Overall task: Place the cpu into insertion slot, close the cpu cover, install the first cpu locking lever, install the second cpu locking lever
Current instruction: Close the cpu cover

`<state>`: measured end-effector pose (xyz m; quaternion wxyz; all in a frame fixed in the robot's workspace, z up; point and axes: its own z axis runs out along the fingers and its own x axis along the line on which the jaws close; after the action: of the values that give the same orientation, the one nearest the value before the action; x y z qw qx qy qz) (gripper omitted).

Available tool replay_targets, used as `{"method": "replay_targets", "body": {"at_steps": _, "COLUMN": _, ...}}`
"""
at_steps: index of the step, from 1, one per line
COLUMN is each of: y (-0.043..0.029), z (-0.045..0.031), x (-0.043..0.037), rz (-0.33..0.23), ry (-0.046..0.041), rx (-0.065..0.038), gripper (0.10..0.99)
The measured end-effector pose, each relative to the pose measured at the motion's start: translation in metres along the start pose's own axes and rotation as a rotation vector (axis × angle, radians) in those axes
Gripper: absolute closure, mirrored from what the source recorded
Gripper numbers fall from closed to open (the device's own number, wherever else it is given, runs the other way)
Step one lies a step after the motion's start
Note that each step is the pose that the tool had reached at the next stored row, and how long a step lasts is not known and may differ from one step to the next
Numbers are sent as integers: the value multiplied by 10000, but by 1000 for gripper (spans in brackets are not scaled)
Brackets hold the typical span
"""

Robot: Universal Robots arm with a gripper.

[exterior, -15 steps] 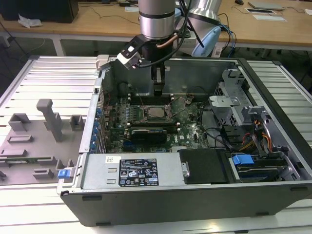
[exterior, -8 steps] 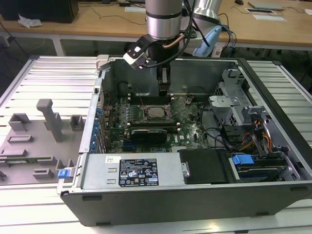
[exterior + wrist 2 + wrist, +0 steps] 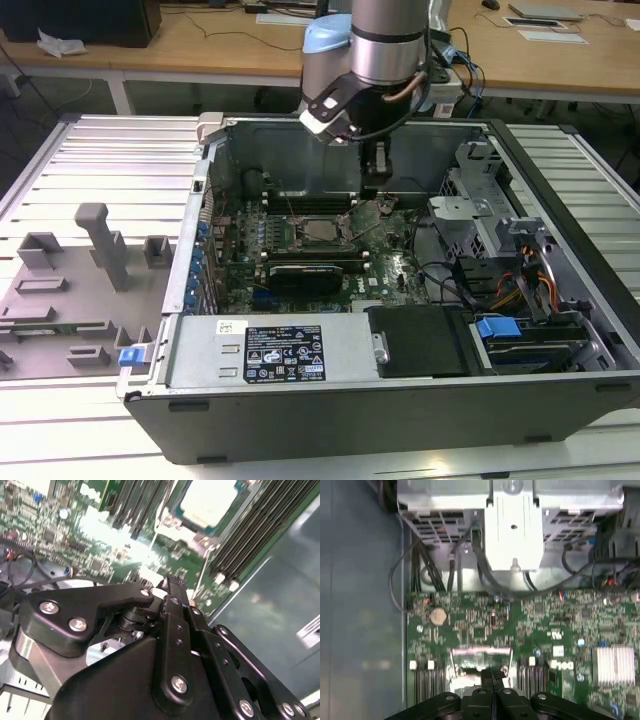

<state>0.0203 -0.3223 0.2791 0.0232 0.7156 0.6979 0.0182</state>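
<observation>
The cpu (image 3: 207,500), a pale square chip, lies in the insertion slot (image 3: 320,232) on the green board inside the open computer case. Bright silvery metal of the cpu cover (image 3: 169,520) edges it; I cannot tell whether the cover lies fully flat. A thin metal locking lever (image 3: 201,577) runs past the slot's corner. My gripper (image 3: 375,188) hangs just above the board at the slot's side, toward the exterior view's right. Its black fingers are pressed together in both wrist views (image 3: 170,582) (image 3: 493,674), with nothing seen between them. In the first wrist view they hide part of the slot.
Long black memory slots (image 3: 260,525) flank the socket. A black graphics card (image 3: 305,272) lies nearer the case front. A metal drive cage (image 3: 480,190), cables (image 3: 520,280) and the labelled power supply (image 3: 285,352) crowd the case. A grey fixture tray (image 3: 70,290) sits outside.
</observation>
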Motion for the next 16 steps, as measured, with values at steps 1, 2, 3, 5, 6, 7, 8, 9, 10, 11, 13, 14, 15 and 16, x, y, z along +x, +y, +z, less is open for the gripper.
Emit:
{"method": "replay_targets", "body": {"at_steps": 1, "y": 52, "z": 3, "x": -2, "rz": 1, "ry": -1, "rx": 21, "gripper": 980}}
{"method": "replay_targets", "body": {"at_steps": 2, "y": 93, "z": 5, "x": -3, "rz": 0, "ry": -2, "rx": 39, "gripper": 980}}
{"method": "replay_targets", "body": {"at_steps": 3, "y": 151, "z": 9, "x": -6, "rz": 0, "ry": -2, "rx": 63, "gripper": 980}}
{"method": "replay_targets", "body": {"at_steps": 5, "y": 260, "z": 15, "x": -11, "rz": -2, "ry": -2, "rx": 107, "gripper": 980}}
{"method": "replay_targets", "body": {"at_steps": 6, "y": 309, "z": 19, "x": -12, "rz": 0, "ry": -3, "rx": 124, "gripper": 980}}
{"method": "replay_targets", "body": {"at_steps": 7, "y": 326, "z": 20, "x": -11, "rz": -1, "ry": -2, "rx": 126, "gripper": 980}}
{"method": "replay_targets", "body": {"at_steps": 8, "y": 326, "z": 19, "x": -12, "rz": 1, "ry": -3, "rx": 127, "gripper": 980}}
{"method": "replay_targets", "body": {"at_steps": 9, "y": 326, "z": 22, "x": -12, "rz": 0, "ry": -4, "rx": 127, "gripper": 980}}
{"method": "replay_targets", "body": {"at_steps": 10, "y": 326, "z": 31, "x": -12, "rz": -1, "ry": -2, "rx": 127, "gripper": 980}}
{"method": "replay_targets", "body": {"at_steps": 11, "y": 325, "z": 41, "x": -12, "rz": -1, "ry": -2, "rx": 127, "gripper": 980}}
{"method": "replay_targets", "body": {"at_steps": 13, "y": 323, "z": 69, "x": -11, "rz": 0, "ry": -3, "rx": 131, "gripper": 980}}
{"method": "replay_targets", "body": {"at_steps": 14, "y": 323, "z": 77, "x": -11, "rz": 0, "ry": -3, "rx": 131, "gripper": 980}}
{"method": "replay_targets", "body": {"at_steps": 15, "y": 322, "z": 98, "x": -11, "rz": -1, "ry": -4, "rx": 131, "gripper": 980}}
{"method": "replay_targets", "body": {"at_steps": 16, "y": 321, "z": 114, "x": -11, "rz": -1, "ry": -4, "rx": 131, "gripper": 980}}
